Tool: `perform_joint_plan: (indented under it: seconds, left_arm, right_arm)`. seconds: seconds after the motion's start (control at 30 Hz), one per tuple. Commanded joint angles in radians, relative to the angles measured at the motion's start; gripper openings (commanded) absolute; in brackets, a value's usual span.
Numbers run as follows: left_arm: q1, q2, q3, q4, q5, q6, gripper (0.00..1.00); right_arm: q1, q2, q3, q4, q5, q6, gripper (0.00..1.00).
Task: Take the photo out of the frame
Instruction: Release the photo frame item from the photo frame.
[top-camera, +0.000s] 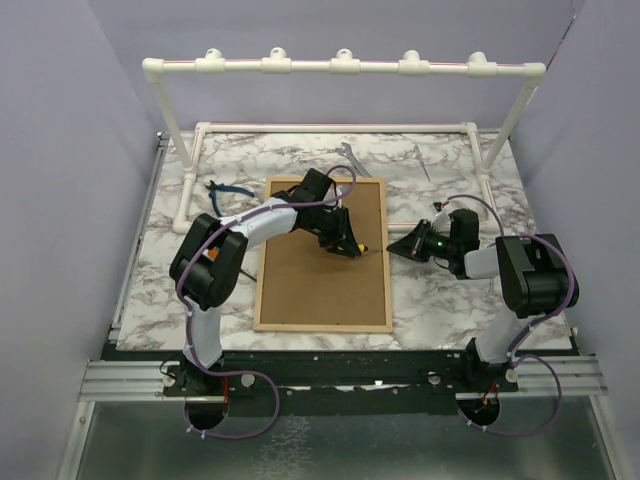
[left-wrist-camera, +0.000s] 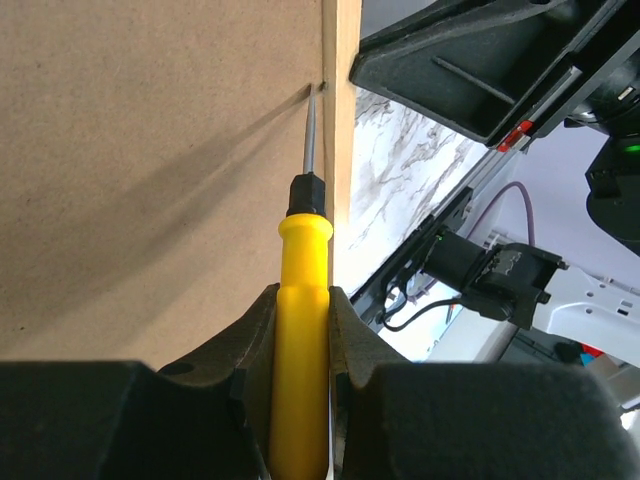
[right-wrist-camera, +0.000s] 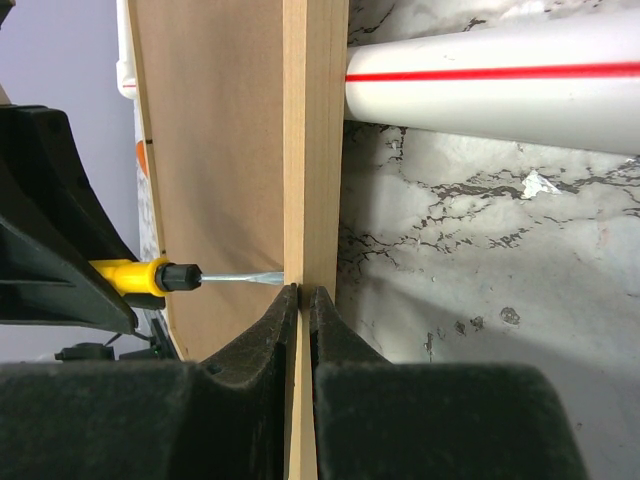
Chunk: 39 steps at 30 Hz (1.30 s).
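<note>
Wooden frame (right-wrist-camera: 315, 150) edge sits between right fingers (right-wrist-camera: 255, 350), left fingers' (left-wrist-camera: 250, 350) screwdriver (left-wrist-camera: 303, 260) touching it.

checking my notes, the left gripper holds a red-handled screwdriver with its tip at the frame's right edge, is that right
Not quite: the handle is yellow, not red. The left wrist view shows the left gripper holding a yellow-handled screwdriver with its tip at the frame's right edge.

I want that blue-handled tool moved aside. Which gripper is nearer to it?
Left. The left gripper, holding a yellow screwdriver, is over the frame, right of the blue-handled tool; the right gripper sits beyond the frame's right edge, farther away.
</note>
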Motion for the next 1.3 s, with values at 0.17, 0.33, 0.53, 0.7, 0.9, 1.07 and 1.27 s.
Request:
perform_joint_plan:
  seconds: [0.17,0.33,0.53,0.7,0.9,1.07,1.27]
  left_arm:
    - [-0.002,0.071,0.025,-0.017,0.029,0.014,0.0]
    - [0.0,0.073,0.015,-0.017,0.062,-0.014,0.0]
    - [0.004,0.109,0.008,-0.018,0.112,-0.041,0.0]
    - [0.018,0.121,0.013,-0.018,0.13,-0.047,0.0]
    - [0.048,0.117,-0.002,-0.018,0.166,-0.03,0.0]
    - [0.048,0.12,-0.017,-0.018,0.169,-0.021,0.0]
    - [0.025,0.134,0.001,-0.018,0.169,-0.023,0.0]
  right_arm:
    - [0.009,0.033,0.014,-0.024,-0.026,-0.006,0.07]
    - [0.009,0.034,0.012,-0.022,-0.026,-0.006,0.07]
    - [0.009,0.032,0.008,-0.009,-0.034,0.001,0.07]
    - [0.009,0.032,0.012,-0.008,-0.037,0.002,0.07]
    - [0.009,0.034,0.02,-0.018,-0.037,0.002,0.07]
    - [0.009,0.04,0.023,-0.013,-0.038,0.007,0.07]
    - [0.01,0.046,0.03,-0.012,-0.043,0.01,0.07]
